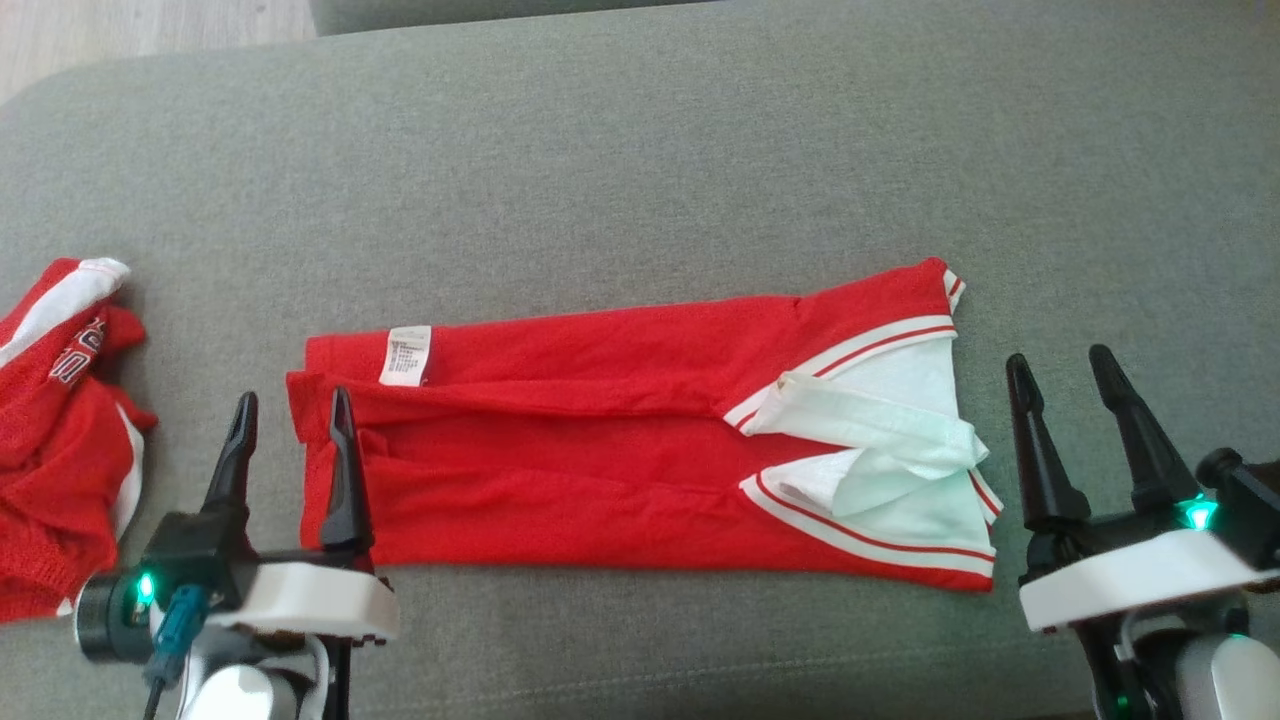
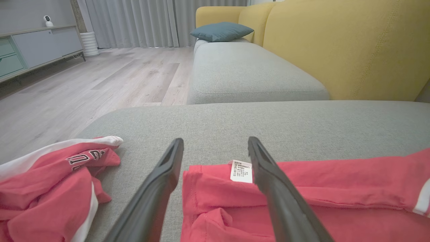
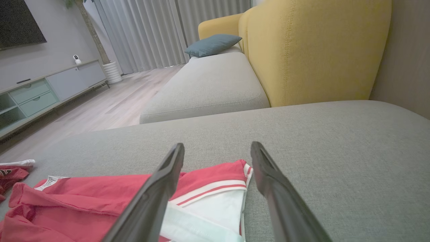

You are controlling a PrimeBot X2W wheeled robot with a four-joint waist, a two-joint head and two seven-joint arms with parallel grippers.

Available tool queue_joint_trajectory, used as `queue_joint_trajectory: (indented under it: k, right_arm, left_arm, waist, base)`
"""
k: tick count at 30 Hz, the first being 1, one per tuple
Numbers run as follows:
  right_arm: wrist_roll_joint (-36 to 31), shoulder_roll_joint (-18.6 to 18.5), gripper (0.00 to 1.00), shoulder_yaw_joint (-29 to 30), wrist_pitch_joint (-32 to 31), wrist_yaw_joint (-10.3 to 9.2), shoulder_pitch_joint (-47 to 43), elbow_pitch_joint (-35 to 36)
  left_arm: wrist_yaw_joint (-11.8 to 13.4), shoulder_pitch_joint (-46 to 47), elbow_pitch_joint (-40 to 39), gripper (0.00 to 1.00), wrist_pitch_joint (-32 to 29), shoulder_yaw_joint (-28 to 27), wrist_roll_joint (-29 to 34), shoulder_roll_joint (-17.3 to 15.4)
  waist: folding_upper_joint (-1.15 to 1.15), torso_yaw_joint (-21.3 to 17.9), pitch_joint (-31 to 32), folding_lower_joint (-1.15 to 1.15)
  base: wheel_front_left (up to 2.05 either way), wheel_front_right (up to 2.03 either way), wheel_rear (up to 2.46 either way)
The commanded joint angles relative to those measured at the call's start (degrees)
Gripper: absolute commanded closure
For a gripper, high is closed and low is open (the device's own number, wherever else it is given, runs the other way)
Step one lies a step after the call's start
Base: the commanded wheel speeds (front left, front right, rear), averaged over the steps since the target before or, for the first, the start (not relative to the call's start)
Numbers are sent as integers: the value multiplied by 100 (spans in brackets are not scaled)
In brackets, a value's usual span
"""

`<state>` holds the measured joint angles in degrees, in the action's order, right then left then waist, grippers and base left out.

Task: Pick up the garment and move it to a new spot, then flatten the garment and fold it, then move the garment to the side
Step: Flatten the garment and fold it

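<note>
While the garment (image 1: 600, 450) lies folded on grey cushion (image 1: 640, 150), left pincer (image 1: 292, 400) spread empty, right pincer (image 1: 1058, 358) spread empty

At the lower left of the head view, the left gripper (image 1: 292, 400) had two long, tapering black fingers (image 1: 232, 450) on a white housing (image 1: 310, 600), with a green light (image 1: 145, 587) and a teal cable plug (image 1: 178, 618) beside it. The right gripper (image 1: 1058, 358), at the lower right, matched: black fingers, white housing, green light.
</note>
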<state>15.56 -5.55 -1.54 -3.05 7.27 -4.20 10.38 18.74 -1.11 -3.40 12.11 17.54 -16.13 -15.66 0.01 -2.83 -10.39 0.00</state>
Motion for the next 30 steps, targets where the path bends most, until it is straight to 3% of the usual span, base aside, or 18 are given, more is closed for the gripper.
queue_joint_trajectory:
  k: [1,7,17,26,27,28,29,30]
  right_arm:
    - [-28,1,0,-129,-14,22,96,233]
    - [-2,-39,0,-183,-112,22,148,74]
    - [25,-261,0,-223,-385,22,597,-1287]
    - [265,-117,0,-400,-1214,22,631,-2036]
    - [306,-104,29,-443,-1328,22,614,-2055]
    - [306,-104,29,-443,-1328,22,614,-2055]
    - [372,-87,60,-495,-1441,22,596,-2059]
    - [486,-59,100,-580,-1598,22,569,-1995]
  left_arm:
    - [34,137,-193,0,-12,-226,12,-111]
    - [16,286,-205,0,-7,-185,16,-97]
    - [-79,782,-140,0,72,-26,66,34]
    - [-173,1010,105,0,189,10,37,129]
    - [-177,1020,119,0,198,7,35,133]
    - [-177,1020,119,0,198,7,35,133]
    - [-181,1028,133,0,207,3,35,134]
    - [-185,1039,154,0,221,-5,36,138]
  waist:
    - [-1,1,-9,0]
    - [-1,42,-162,0]
    - [-1,252,-676,0]
    - [-1,371,-849,0]
    - [-1,371,-858,0]
    - [-1,371,-858,0]
    - [-1,368,-865,0]
    - [-1,359,-869,0]
  base:
    - [0,0,0]
    - [0,0,0]
    - [0,0,0]
    - [0,0,0]
    - [0,0,0]
    - [0,0,0]
    - [0,0,0]
    - [0,0,0]
